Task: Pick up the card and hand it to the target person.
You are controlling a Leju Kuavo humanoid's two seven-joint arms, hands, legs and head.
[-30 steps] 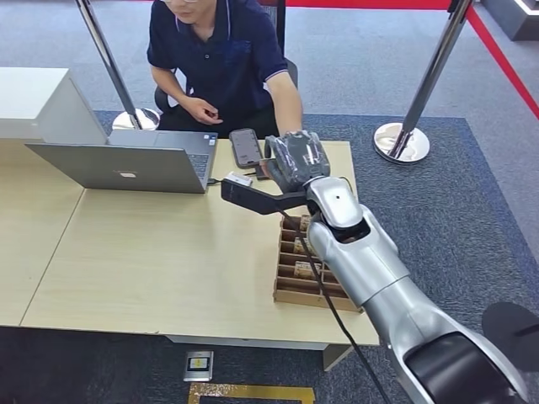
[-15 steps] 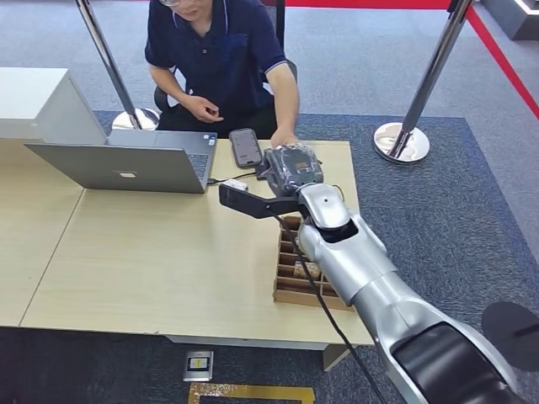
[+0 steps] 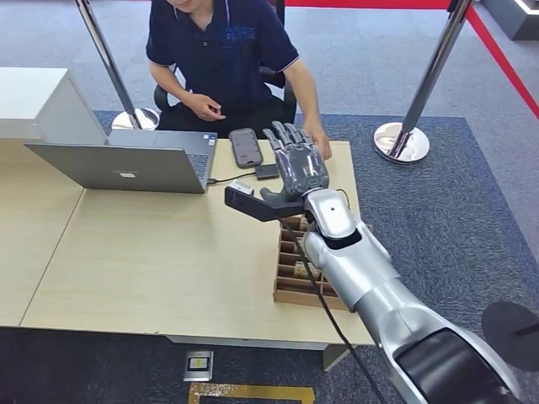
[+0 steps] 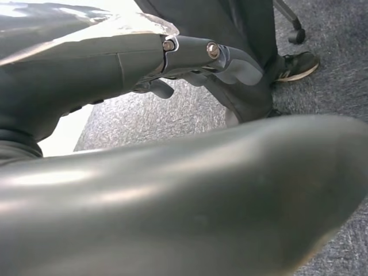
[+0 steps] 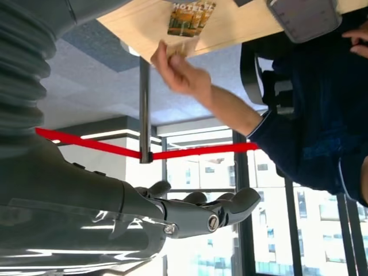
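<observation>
My right hand [image 3: 297, 162] is empty, fingers spread. The card [image 5: 191, 18] is just beyond it, held in the person's hand [image 5: 177, 69]. My left hand [image 4: 182, 57] holds nothing.

right arm extended | right hand [image 3: 297, 164] empty, fingers [image 5: 234, 204] straight

1. The right hand [image 3: 297, 165] hovers over the table's [image 3: 159, 252] far edge, fingers spread, holding nothing.
2. Just beyond it: the person's hand [image 3: 321, 145].
3. Beside its thumb: phone [image 3: 245, 147], laptop [image 3: 127, 164].
4. Under its wrist: cardboard tray [image 3: 299, 273].
</observation>
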